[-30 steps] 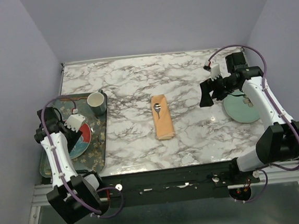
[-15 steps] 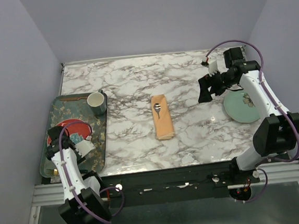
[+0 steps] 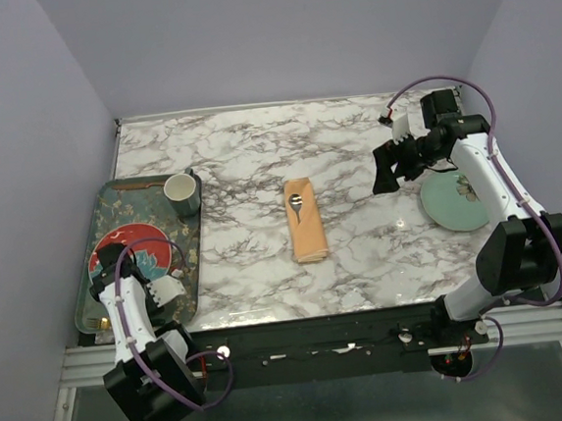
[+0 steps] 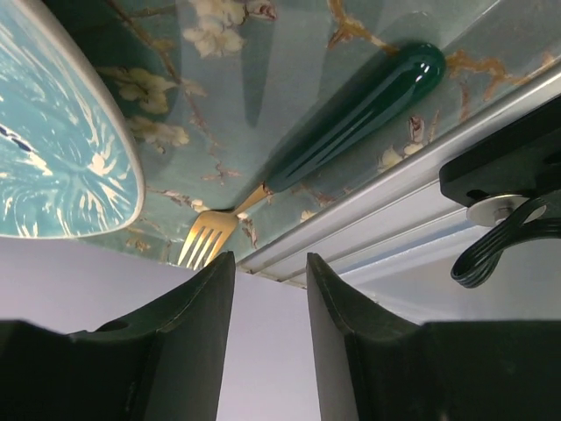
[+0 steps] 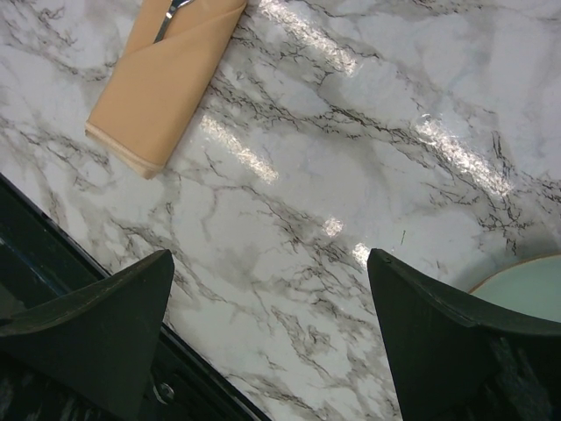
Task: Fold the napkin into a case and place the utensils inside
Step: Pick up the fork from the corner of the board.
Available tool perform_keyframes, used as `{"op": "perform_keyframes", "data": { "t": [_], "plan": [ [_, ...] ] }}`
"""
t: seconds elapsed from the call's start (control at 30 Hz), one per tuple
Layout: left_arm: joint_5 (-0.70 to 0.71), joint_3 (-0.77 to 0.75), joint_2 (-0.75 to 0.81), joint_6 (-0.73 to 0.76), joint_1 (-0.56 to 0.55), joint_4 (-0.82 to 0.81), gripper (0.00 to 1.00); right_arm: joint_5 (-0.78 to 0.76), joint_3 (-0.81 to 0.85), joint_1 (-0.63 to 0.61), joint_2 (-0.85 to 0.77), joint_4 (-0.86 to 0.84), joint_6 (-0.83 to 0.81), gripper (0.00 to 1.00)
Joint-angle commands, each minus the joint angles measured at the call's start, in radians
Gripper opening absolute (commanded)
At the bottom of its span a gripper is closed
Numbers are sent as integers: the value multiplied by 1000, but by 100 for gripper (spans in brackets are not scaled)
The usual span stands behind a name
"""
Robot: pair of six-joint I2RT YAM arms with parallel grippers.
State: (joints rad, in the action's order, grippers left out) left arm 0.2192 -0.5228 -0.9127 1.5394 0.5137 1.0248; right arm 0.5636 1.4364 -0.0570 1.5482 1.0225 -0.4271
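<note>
Fork (image 4: 298, 158) below left fingers (image 4: 188, 333), drawn back, part-open, empty; right fingers (image 5: 96, 324) wide, empty.

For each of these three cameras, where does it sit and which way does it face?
Top external: above and behind the bases, looking down on the marble table; both arms show.
Left wrist: low over the tray, facing the fork; its fingers show.
Right wrist: over the table, angled at the case; its fingers show.
Shared: top and right wrist both see the case and green plate.

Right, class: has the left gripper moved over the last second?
Yes. In the top view the left gripper has drawn back from the red plate toward the near edge of the tray.
</note>
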Motion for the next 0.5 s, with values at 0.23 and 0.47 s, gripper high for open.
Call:
{"op": "perform_keyframes", "data": {
  "t": [0.23,0.47],
  "plan": [
    [-90,27,14,162,6,-32,43,-2,15,6,-7,30,11,100],
    [-101,86,18,203,8,-75,43,-8,25,5,-4,42,14,100]
  ]
}}
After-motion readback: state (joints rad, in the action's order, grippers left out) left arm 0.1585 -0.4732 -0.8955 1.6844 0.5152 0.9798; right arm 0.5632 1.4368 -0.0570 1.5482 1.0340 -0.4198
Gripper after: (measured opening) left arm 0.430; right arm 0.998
